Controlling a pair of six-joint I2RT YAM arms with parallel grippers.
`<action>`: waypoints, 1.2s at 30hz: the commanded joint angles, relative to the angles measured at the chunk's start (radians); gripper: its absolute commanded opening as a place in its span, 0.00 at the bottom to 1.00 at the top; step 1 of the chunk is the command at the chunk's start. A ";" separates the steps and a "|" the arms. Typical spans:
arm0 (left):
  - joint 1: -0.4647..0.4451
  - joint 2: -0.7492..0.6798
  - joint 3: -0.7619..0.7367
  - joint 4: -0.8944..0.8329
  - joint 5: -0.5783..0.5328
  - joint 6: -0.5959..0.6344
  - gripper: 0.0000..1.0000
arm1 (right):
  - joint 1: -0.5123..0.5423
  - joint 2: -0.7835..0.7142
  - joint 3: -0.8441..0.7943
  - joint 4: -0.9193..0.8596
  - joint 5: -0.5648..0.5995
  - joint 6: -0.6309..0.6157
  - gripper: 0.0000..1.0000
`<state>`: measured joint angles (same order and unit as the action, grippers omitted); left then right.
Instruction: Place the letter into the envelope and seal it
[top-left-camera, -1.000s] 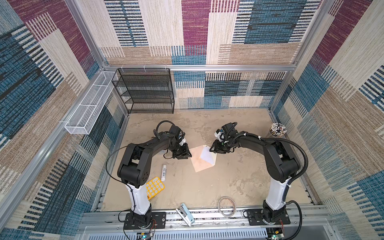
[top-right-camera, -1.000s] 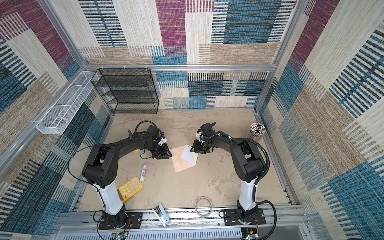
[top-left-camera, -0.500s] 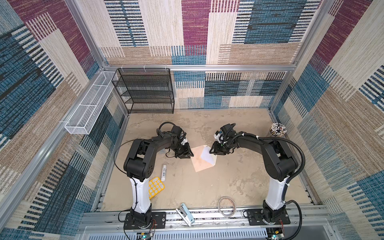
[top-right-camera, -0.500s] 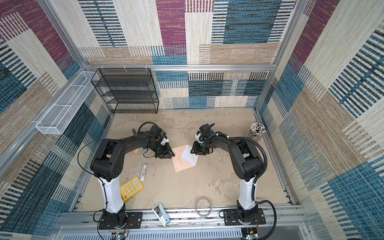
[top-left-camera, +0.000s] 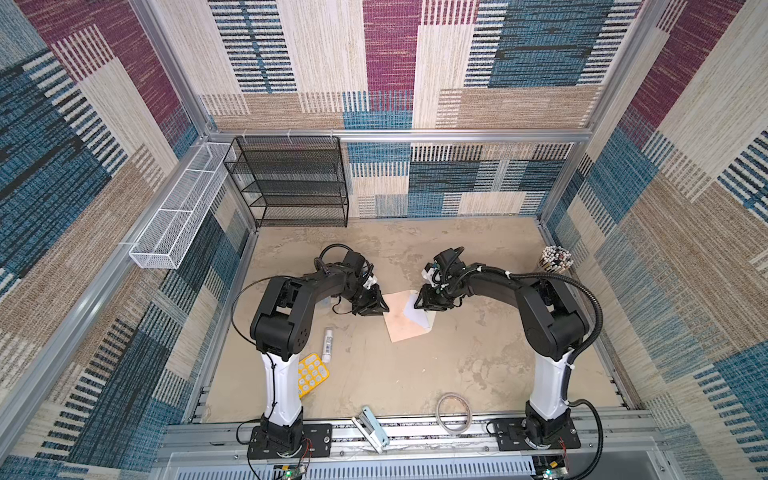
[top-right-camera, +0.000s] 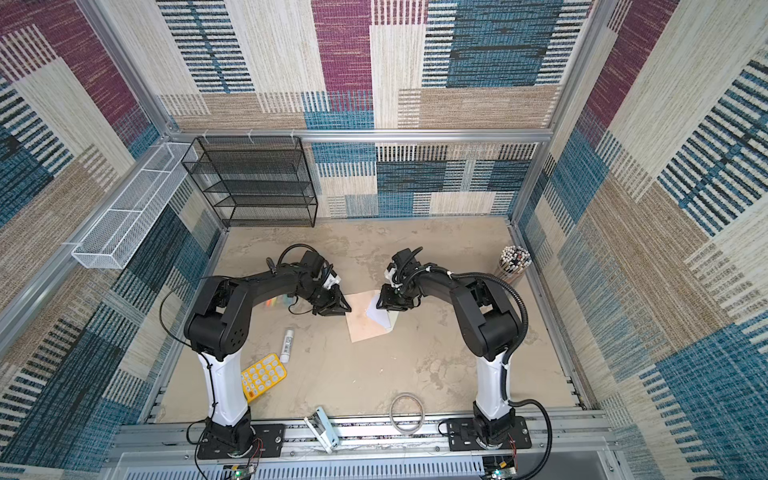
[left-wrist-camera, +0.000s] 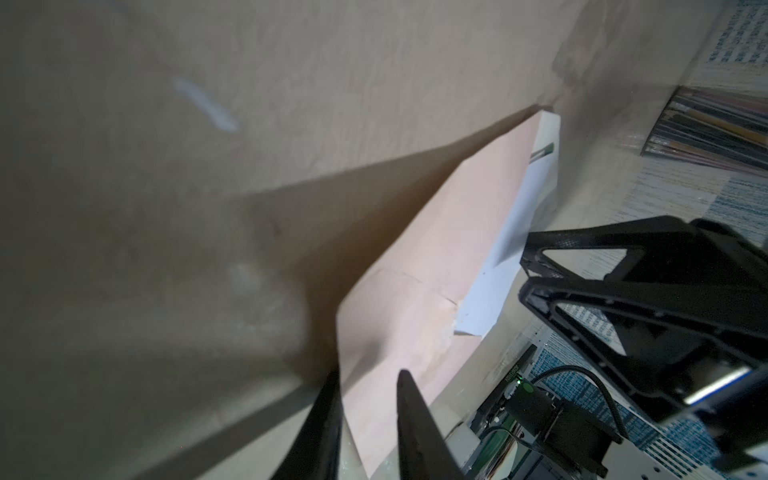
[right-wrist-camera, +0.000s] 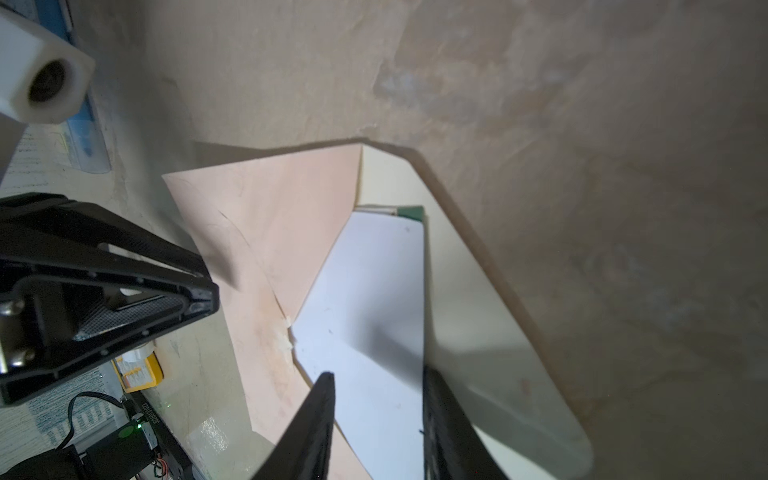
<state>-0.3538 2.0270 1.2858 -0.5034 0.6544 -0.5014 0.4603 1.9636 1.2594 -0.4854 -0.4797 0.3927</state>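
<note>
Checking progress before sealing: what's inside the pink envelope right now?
The white letter sits partly inside the envelope, one end sticking out over the cream flap. How deep it reaches is covered.

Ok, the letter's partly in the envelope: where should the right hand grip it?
Grip the letter by its bare white end lying on the open cream flap, outside the envelope. Bring the right hand in low from the flap side, probably: its other end is tucked under the peach front, so only this end is free.

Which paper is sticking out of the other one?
The white letter, with a green corner. It pokes out of the pink envelope.
</note>
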 joint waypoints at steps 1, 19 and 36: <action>-0.002 0.016 -0.006 -0.026 -0.084 -0.007 0.25 | 0.011 0.008 0.009 -0.003 0.006 0.009 0.38; -0.002 0.029 -0.005 -0.014 -0.084 -0.006 0.22 | 0.040 0.023 0.048 0.010 -0.031 0.032 0.39; -0.001 0.030 -0.011 -0.021 -0.052 0.020 0.13 | 0.034 0.035 0.059 0.007 -0.002 0.014 0.26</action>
<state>-0.3546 2.0449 1.2846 -0.4835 0.6769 -0.4961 0.4953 2.0006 1.3209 -0.5003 -0.4870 0.4065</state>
